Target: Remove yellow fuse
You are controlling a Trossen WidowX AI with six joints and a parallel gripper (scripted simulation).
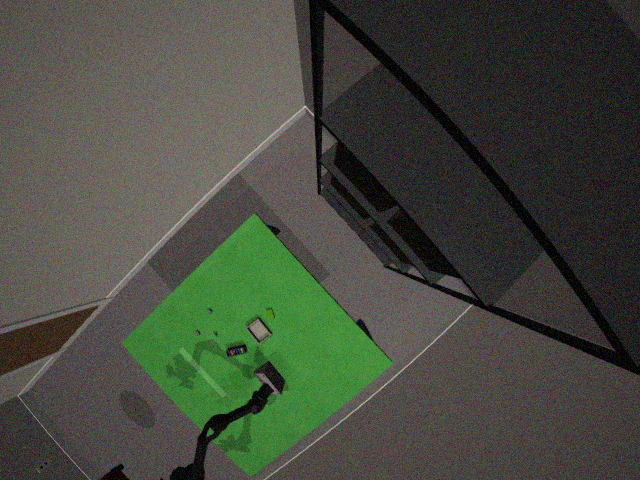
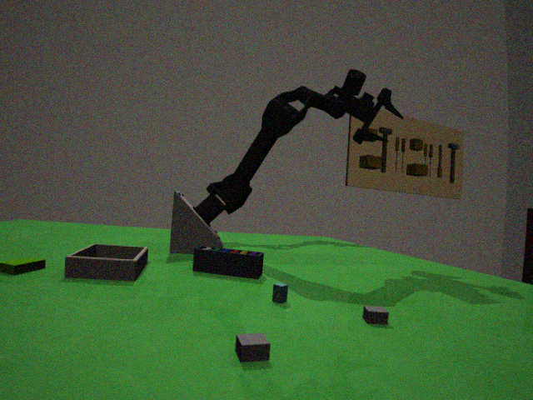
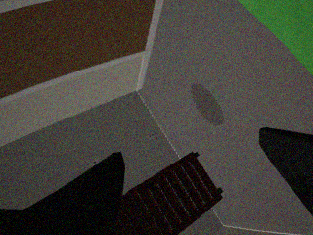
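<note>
the gripper hangs high in the air at the end of the black arm, its fingers spread wide with nothing between them. in the wrist view one dark finger shows at the right edge and another dark mass fills the lower left, with only grey floor, a dark ribbed mat and a corner of green between them. the arm rises from a grey wedge-shaped base on the green table top and leans away to the right, well above and apart from everything on the table.

just in front of the base sits the fuse block, a low dark box with a row of small coloured fuse tops along its upper face. the yellow fuse is seated among them as a tiny yellow-orange cap barely proud of the block; its shape is too small to tell further. from above the block shows only as a dark bar with coloured specks.

the tray, an open grey box with a dark inside, stands to the left of the block, near but apart. a flat green slab lies further left. two small grey cubes and a small blue cylinder are scattered nearer the camera.
</note>
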